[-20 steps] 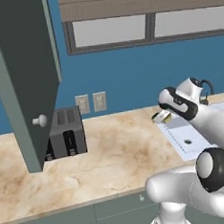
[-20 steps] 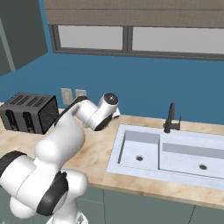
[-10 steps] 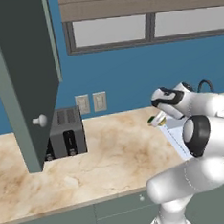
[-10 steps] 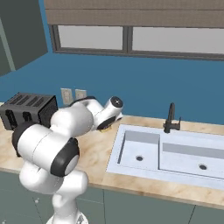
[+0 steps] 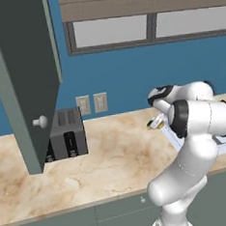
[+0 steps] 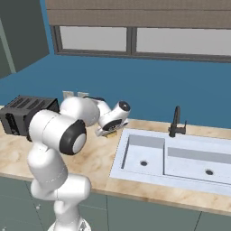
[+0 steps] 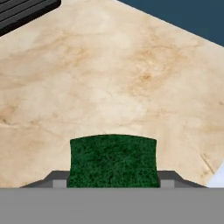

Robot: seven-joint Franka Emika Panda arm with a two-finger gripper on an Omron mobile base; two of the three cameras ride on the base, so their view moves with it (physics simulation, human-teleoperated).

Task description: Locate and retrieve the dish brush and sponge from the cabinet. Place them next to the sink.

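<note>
The sponge [image 7: 113,160] sits between the two fingertips of the gripper [image 7: 113,178], its dark green scrubbing face turned toward the hand camera and spanning the whole gap between them. The fingers are partly open and closed against the sponge's sides, so the sponge is gripped, held just above the counter [image 7: 109,78]. Its yellow body is hidden behind the green layer in the hand view; from the left base view only a small yellow and green sliver of the sponge [image 5: 156,123] peeks out below the gripper [image 5: 158,121], and the fingers themselves are too small to make out there. From the right base view the sponge [image 6: 109,132] is a thin yellowish strip under the hand, mostly covered by the arm's wrist.

Just beside the fingers, on the side toward the tap [image 6: 176,122], is the near edge of the sink [image 6: 135,169]; a pale corner of it shows at the lower right of the hand view. Beyond the fingers lies bare marbled tan countertop. Far ahead of the fingers, at the upper left corner of the hand view, is a dark toaster [image 7: 22,13], cut off by the frame. The open cabinet [image 5: 27,79] door with its white knob [image 5: 39,122] hangs in front of the toaster in the left base view, well apart from the fingers.
</note>
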